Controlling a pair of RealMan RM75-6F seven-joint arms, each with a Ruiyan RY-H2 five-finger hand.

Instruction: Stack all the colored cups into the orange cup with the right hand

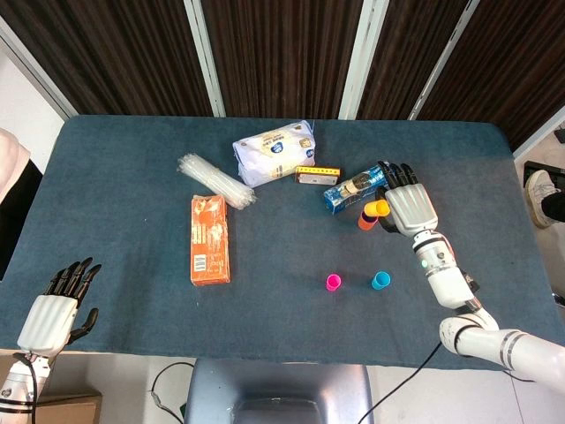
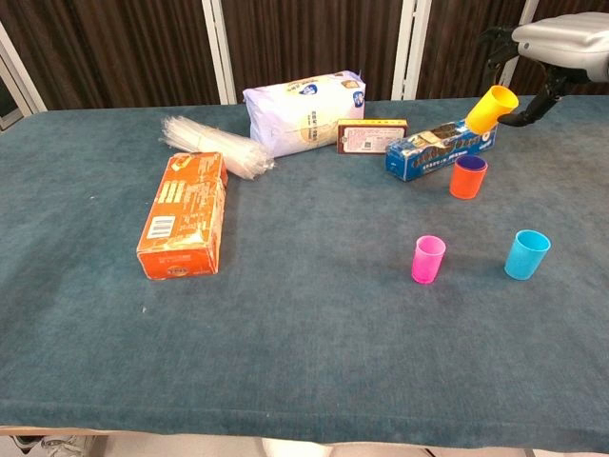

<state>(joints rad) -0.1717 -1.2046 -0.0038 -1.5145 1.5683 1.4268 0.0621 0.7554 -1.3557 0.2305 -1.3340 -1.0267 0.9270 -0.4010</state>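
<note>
Holding yellow cup (image 2: 491, 107), right hand (image 1: 409, 205).

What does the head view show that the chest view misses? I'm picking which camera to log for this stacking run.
Only the head view shows the left hand, held idle at the near left table corner, the right forearm, and a shoe on the floor at the right.

Only the chest view shows from the side that the yellow cup is lifted and tilted, above the orange cup.

Both show the right hand holding the yellow cup, the pink cup, blue cup, orange box, white bag, blue biscuit pack and straw bundle.
</note>
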